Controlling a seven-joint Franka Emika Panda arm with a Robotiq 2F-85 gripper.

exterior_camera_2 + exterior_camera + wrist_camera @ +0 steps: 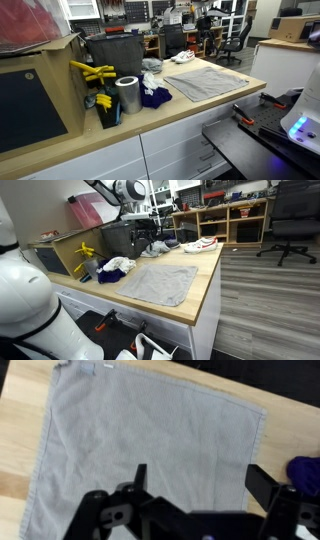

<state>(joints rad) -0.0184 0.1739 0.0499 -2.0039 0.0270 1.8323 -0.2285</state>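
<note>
Towel, grey and spread flat, lay on the wooden worktop, and it showed in both exterior views. Over the towel's near part, in the wrist view, hung the claw, its jaws wide apart and gripping nothing. A blue cloth lay just beside one edge of the towel. A metal can stood beyond that cloth.
</note>
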